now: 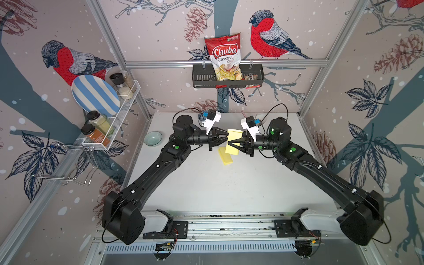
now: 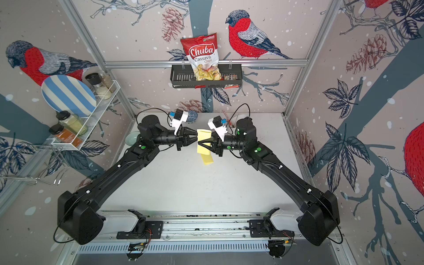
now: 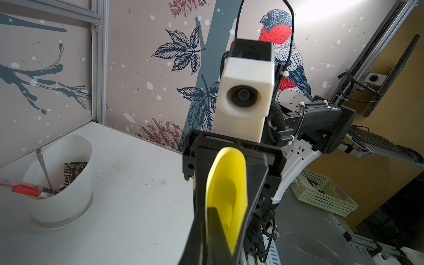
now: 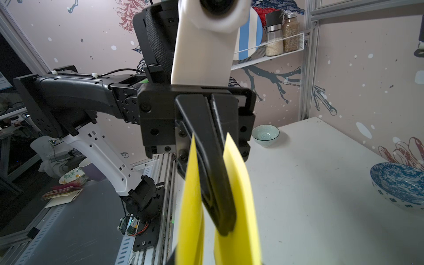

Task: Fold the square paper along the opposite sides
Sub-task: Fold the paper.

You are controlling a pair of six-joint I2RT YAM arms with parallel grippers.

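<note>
Square paper (image 1: 234, 135) is off the table (image 1: 206, 183), bent into a U between the two grippers. Left gripper (image 1: 226, 138): jaws pressed fully together. In the right wrist view its fingers (image 4: 213, 172) sit inside the U with one yellow flap on each side; can't see any layer pinched between them. Right gripper (image 1: 230, 144): jaws at a narrow gap, straddling the U from outside, with the bend toward its palm in the left wrist view, so it reads as the one carrying the paper. My read on the step: flaps brought together, crease not yet set. Check that the free edges by the left jaws line up before squeezing; the flap corners look roughly level in the right wrist view. Pull left straight back along its own axis, no twist, so it doesn't drag a flap and skew the fold. Then right squeezes the bend, or lowers it to press flat. Risk: thin paper slipping from right's jaws as left exits. A folded yellow strip (image 1: 226, 158) lies on the table below the jaws; stay clear of it.
</note>
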